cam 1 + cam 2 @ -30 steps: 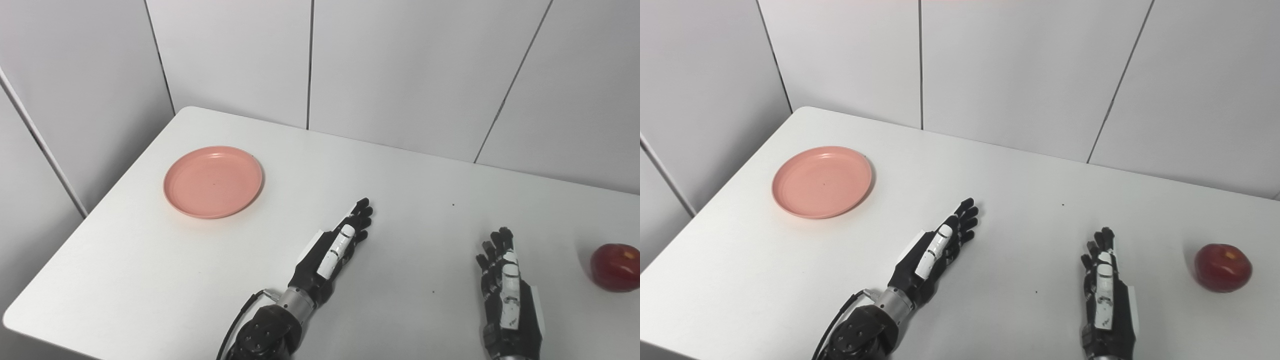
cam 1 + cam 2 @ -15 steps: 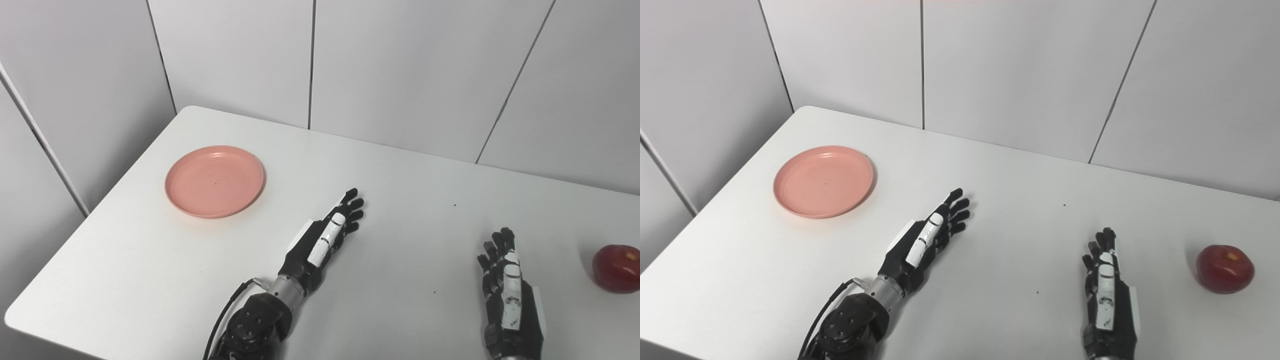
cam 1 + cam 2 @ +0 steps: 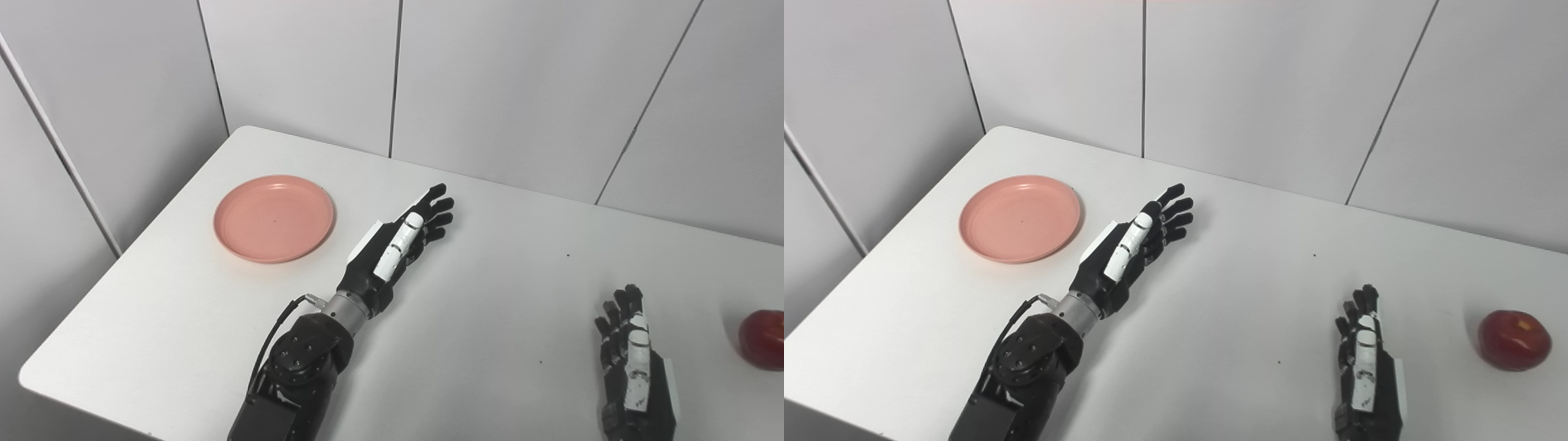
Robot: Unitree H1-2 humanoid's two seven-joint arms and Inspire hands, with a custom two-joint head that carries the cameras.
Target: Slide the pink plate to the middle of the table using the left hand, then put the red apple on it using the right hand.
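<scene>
A pink plate (image 3: 274, 218) lies flat on the white table (image 3: 490, 306) at the far left. A red apple (image 3: 1514, 340) sits at the right edge. My left hand (image 3: 398, 245) is open and empty, fingers stretched out, raised above the table just right of the plate and apart from it. My right hand (image 3: 1363, 361) is open and empty, resting low near the front edge, left of the apple and apart from it.
Grey wall panels (image 3: 392, 73) stand behind the table's far edge and along its left side. The table's rounded far left corner (image 3: 30, 376) is just beyond the plate. A few small dark specks dot the tabletop.
My left hand has lifted and reached forward and left, closer to the plate. The camera has shifted a little, so the whole scene sits slightly to the right. The right hand has stayed put.
</scene>
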